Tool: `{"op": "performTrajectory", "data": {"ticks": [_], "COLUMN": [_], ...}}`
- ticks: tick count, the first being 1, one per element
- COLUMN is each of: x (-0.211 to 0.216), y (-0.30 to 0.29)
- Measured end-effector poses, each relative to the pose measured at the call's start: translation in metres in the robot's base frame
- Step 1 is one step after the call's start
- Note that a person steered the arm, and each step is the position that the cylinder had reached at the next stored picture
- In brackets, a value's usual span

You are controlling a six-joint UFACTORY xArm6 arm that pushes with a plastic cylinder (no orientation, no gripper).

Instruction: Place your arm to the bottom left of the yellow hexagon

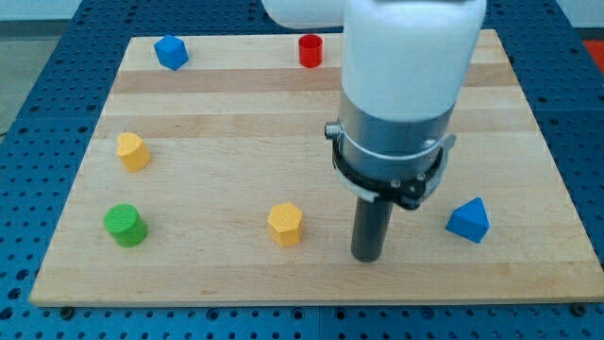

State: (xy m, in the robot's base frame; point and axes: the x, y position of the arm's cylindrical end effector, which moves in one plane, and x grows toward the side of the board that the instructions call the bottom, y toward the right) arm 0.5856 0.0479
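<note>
The yellow hexagon [285, 224] sits on the wooden board [236, 142] near the view's bottom, a little left of centre. My tip [366, 257] rests on the board to the hexagon's right and slightly lower, a short gap away and not touching it. The rod hangs from the large white and grey arm body that fills the view's top centre and hides part of the board behind it.
A second yellow block [133, 151] lies at the left. A green cylinder [125, 225] stands at the bottom left. A blue block [171, 52] is at the top left, a red cylinder [310, 50] at the top centre, a blue triangular block [469, 220] at the right.
</note>
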Motion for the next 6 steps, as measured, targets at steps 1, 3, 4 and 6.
{"op": "performTrajectory", "data": {"ticks": [1, 3, 4, 6], "x": [0.017, 0.015, 0.016, 0.009], "y": [-0.059, -0.123, -0.123, -0.122]}}
